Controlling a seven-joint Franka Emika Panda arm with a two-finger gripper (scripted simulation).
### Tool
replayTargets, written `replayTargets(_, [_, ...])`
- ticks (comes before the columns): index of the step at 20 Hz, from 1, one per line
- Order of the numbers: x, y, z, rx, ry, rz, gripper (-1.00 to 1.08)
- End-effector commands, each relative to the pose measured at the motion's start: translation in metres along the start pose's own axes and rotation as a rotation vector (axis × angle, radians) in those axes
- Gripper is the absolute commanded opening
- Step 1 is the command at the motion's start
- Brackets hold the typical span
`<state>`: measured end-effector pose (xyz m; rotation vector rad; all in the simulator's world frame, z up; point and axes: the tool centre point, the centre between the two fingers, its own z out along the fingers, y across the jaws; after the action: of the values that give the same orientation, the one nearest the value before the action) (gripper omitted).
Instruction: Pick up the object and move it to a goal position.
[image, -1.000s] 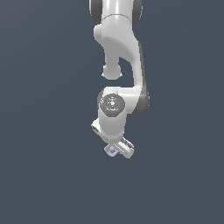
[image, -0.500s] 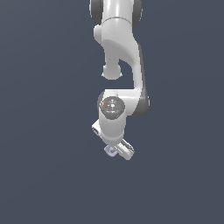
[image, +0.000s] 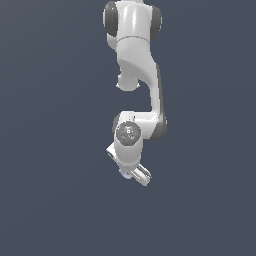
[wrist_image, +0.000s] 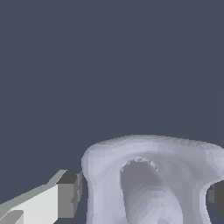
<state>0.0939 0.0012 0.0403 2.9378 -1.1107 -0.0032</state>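
In the wrist view, one of the fingers (wrist_image: 65, 194) shows at the lower left of the frame, its dark pad facing right and lying just beside the left flank of the object (wrist_image: 153, 179). Whether pad and object actually touch there I cannot tell; a thin dark line seems to part them. The object itself fills the lower middle and lower right of that frame, a pale lavender-grey piece with a rounded hollow at its centre. At the far lower right edge the other pad is only a dark sliver against the object's right side. So the fingers are wide apart, set to either side of the object and seemingly holding it.

In the exterior view the arm (image: 135, 75) hangs down the middle of the frame, and the gripper (image: 134, 175) sits below centre, with the object (image: 125, 173) a small pale spot at its lower left tip. No table edge or goal marker can be made out.

The likely trouble is a slip. The object is curved and uneven where the pads meet it, so a grip on sloping faces could let it twist or squirt out during a fast move. With one contact mostly out of frame, an off-centre hold cannot be ruled out
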Motion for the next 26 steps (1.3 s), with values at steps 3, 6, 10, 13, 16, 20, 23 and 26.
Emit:
replayTargets(3, [0.001, -0.001, 0.001, 0.002, 0.002, 0.000, 1.00])
replayTargets(6, [0.001, -0.001, 0.001, 0.002, 0.002, 0.000, -1.00])
replayTargets(10, [0.001, -0.001, 0.001, 0.002, 0.002, 0.000, -1.00])
replayTargets(13, [0.001, -0.001, 0.001, 0.002, 0.002, 0.000, -1.00])
replayTargets(16, [0.001, -0.001, 0.000, 0.002, 0.002, 0.000, -1.00])
replayTargets(20, [-0.001, 0.002, -0.005, 0.001, 0.001, 0.000, -1.00])
replayTargets(23, [-0.004, 0.006, -0.012, 0.001, 0.001, 0.000, -1.00])
replayTargets(26, [-0.007, 0.012, -0.023, 0.001, 0.001, 0.000, -1.00])
